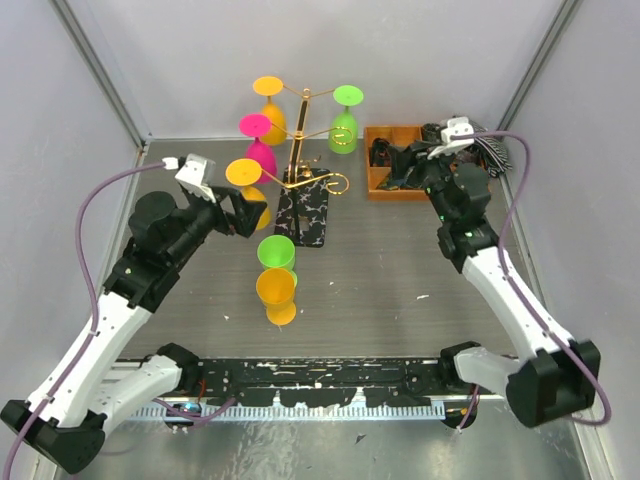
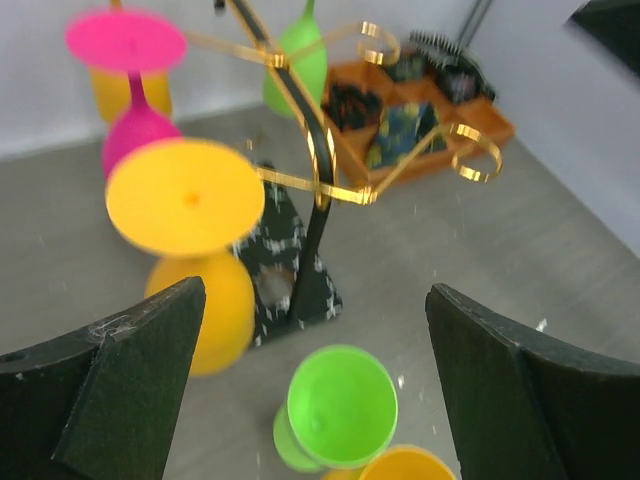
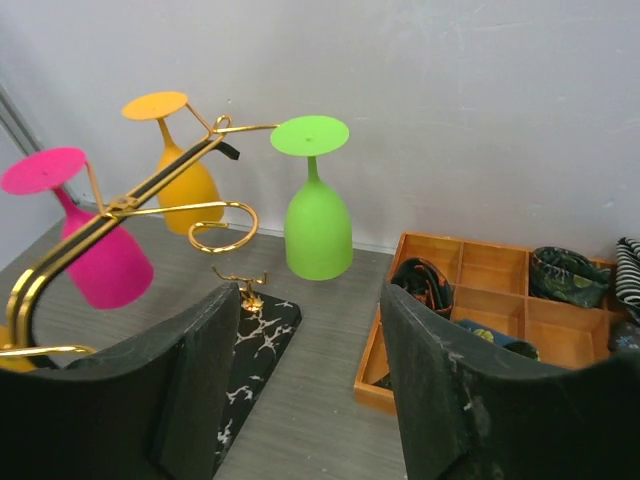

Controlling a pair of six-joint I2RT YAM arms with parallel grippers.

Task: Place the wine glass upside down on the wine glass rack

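The gold wine glass rack (image 1: 300, 150) stands on its black speckled base (image 1: 303, 212), with several wine glasses hanging upside down from it: yellow (image 1: 269, 103), green (image 1: 345, 118), pink (image 1: 258, 142) and a front yellow one (image 2: 190, 200). Two more stand upright on the table, green (image 1: 276, 252) and orange (image 1: 276, 290). My left gripper (image 2: 315, 390) is open beside the front yellow glass, above the upright green glass (image 2: 340, 405), holding nothing. My right gripper (image 3: 320, 380) is open and empty, facing the rack and the hanging green glass (image 3: 318, 222).
An orange compartment tray (image 1: 378, 190) with dark items sits at the back right, under my right gripper (image 1: 400, 168). One curled rack arm (image 2: 470, 150) at the front right carries no glass. White walls close in the back and sides.
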